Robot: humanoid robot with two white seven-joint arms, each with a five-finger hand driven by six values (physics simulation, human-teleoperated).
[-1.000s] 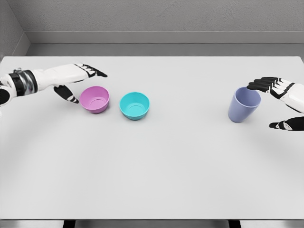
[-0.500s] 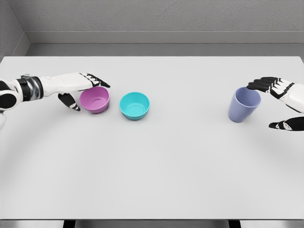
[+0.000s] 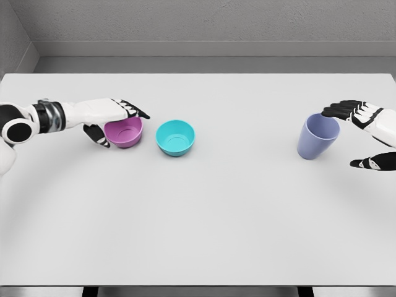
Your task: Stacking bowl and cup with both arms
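Left robot hand (image 3: 114, 117) at the small pink plastic bowl (image 3: 124, 132), fingers over its far rim, thumb at its near left side; grip closing, not clearly firm. Teal plastic bowl (image 3: 175, 137) just right of it. Lavender plastic cup (image 3: 317, 137) upright, far right of the white worktop (image 3: 210, 210). Right robot hand (image 3: 365, 133) spread wide beside the cup, holding nothing.

A bare simulated test space, more like a lab bench than a lived-in room. A wide, plain white rectangular table (image 3: 204, 210) fills nearly the whole view. Behind it stands a flat grey textured wall (image 3: 204, 21) with a pale baseboard strip (image 3: 210, 49) above a strip of grey floor (image 3: 210, 64). The surfaces are uniformly smooth and evenly lit, as in a computer render.
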